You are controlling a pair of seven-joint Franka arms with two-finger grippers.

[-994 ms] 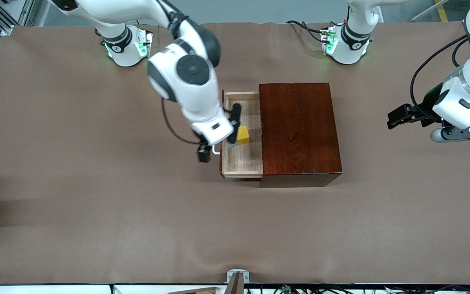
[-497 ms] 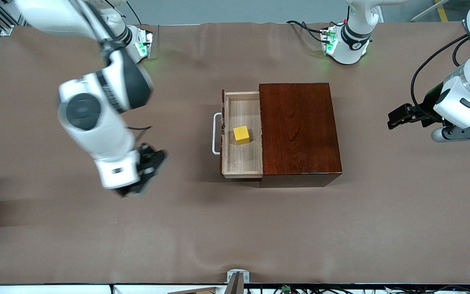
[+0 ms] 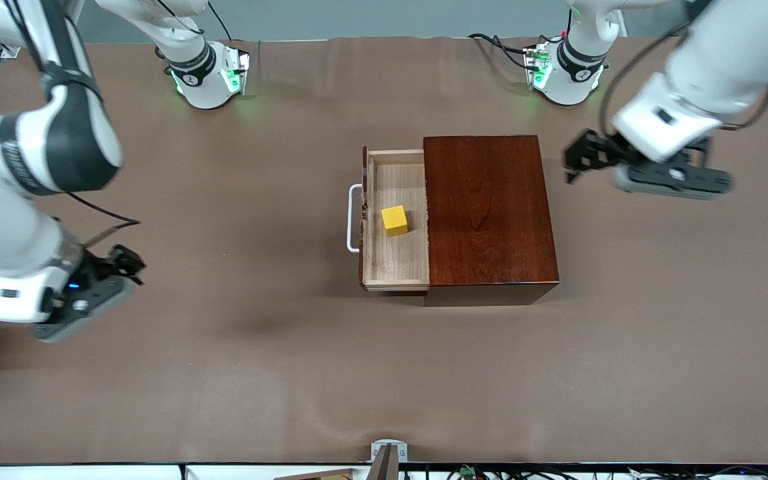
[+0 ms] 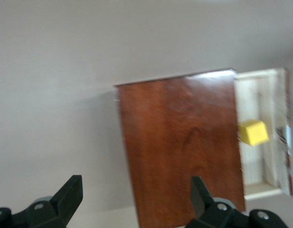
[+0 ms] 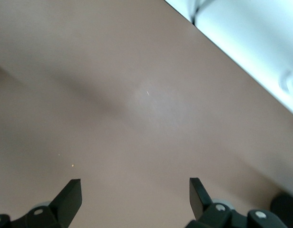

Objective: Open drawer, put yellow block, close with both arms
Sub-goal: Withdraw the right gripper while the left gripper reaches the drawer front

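Observation:
The drawer stands pulled out of the dark mahogany box, with its white loop handle toward the right arm's end of the table. The yellow block lies in the drawer's pale tray. My right gripper is open and empty over bare table, well away from the handle. My left gripper is open and empty over the table beside the box's closed end. The left wrist view shows the box, the block and its own open gripper. The right wrist view shows its own open gripper over bare table.
The brown table cover stretches round the box. Both arm bases, lit green, stand at the edge farthest from the front camera. The right wrist view shows the table's edge with a white strip.
My right gripper left the open drawer and swung away toward the right arm's end. My left gripper moved in toward the box.

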